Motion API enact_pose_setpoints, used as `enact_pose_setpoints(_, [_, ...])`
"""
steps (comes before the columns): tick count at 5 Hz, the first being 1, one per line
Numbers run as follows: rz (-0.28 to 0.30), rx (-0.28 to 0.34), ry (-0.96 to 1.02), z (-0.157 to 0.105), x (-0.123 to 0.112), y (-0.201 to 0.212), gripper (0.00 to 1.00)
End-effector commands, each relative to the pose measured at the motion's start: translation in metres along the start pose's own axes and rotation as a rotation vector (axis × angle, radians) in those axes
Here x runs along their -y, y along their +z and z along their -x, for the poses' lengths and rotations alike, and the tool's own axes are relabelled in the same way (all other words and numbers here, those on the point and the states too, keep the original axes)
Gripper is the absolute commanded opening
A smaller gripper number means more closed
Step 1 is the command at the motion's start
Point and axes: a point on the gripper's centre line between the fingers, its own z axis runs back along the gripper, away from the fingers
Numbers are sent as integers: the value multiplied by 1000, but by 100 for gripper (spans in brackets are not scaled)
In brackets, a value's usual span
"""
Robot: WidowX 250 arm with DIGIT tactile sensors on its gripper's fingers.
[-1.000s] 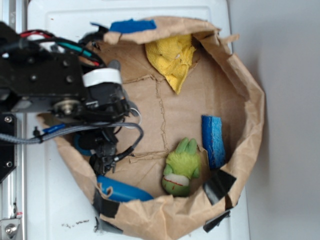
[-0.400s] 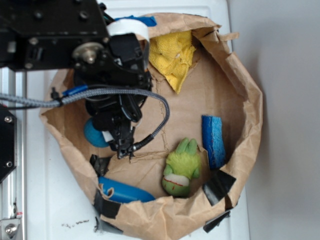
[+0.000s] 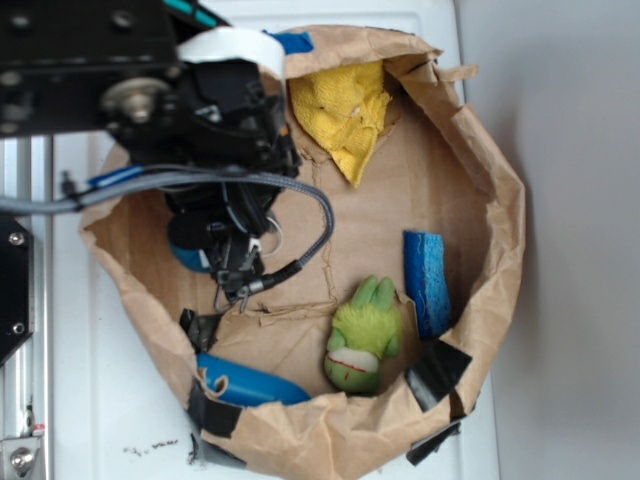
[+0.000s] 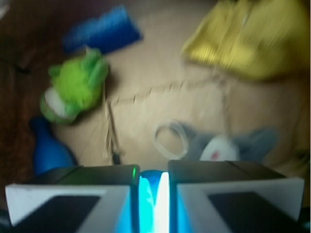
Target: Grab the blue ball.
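Near the left wall of the paper bag [image 3: 500, 200], the hand [image 3: 232, 270] is shut above the blue ball [image 3: 188, 255] (mostly hidden beneath it), not holding it.

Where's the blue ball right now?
In the exterior view the blue ball sits at the left side of the paper bag, mostly hidden under the tool. The wrist view shows blue between the tool's fingers.

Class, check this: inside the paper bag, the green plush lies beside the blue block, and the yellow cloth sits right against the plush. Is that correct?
Not quite. The green plush does lie beside the blue block, but the yellow cloth sits apart from it, at the opposite end of the paper bag, as the exterior view shows.
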Motion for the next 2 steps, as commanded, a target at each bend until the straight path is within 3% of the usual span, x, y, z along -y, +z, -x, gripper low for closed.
enact_pose_setpoints(1, [-68, 42, -108, -40, 0, 55, 0])
enact_pose_setpoints(2, [-124, 53, -122, -50, 2, 73, 0])
